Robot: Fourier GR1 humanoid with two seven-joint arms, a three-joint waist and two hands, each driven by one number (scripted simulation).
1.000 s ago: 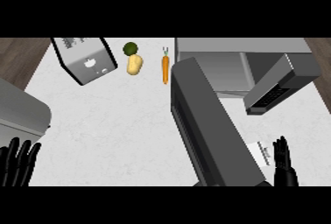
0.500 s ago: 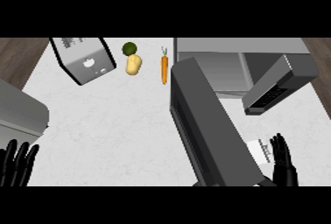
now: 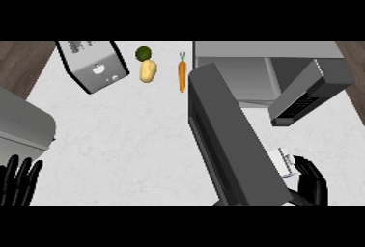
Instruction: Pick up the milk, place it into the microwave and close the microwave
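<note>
The bench point(image 3: 128, 140) is white with faint grey veining. The carrot point(image 3: 182, 77) is orange, the potato point(image 3: 147, 71) pale yellow, the round fruit point(image 3: 143, 52) dark green. The microwave point(image 3: 235, 72) is grey and its door point(image 3: 224, 140) a darker grey. The left hand point(image 3: 18, 181) and right hand point(image 3: 311, 182) are black.

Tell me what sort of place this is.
Most likely a kitchen: a white counter carries a microwave with its door swung open, and a carrot and a potato lie just left of it.
</note>
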